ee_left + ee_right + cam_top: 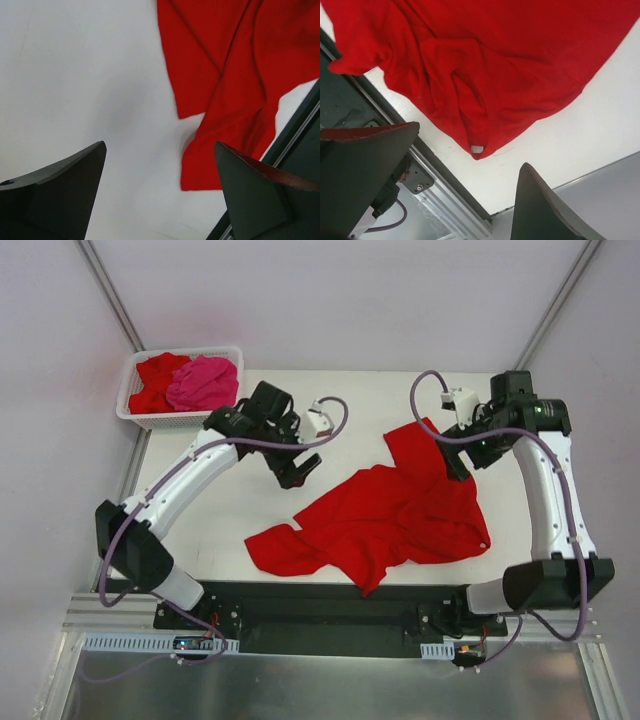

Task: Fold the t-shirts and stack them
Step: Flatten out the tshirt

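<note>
The red t-shirt (pixel 390 515) lies crumpled and unfolded across the centre-right of the table (pixel 215 525), its near edge close to the front rail. Left gripper (pixel 295 472): jaws released and empty, above bare table just left of the shirt. Right gripper (pixel 457 468): jaws released and empty, over the shirt's far-right part. At the far-left corner, a white basket (pixel 172 421) holds a pink t-shirt (pixel 205 382) and a second red t-shirt (pixel 153 382), apart from both grippers.

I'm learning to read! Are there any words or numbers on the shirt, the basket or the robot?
None can be read.
The red t-shirt is plain.
The small white tag at its edge is too small to read.
The white basket shows no lettering.
</note>
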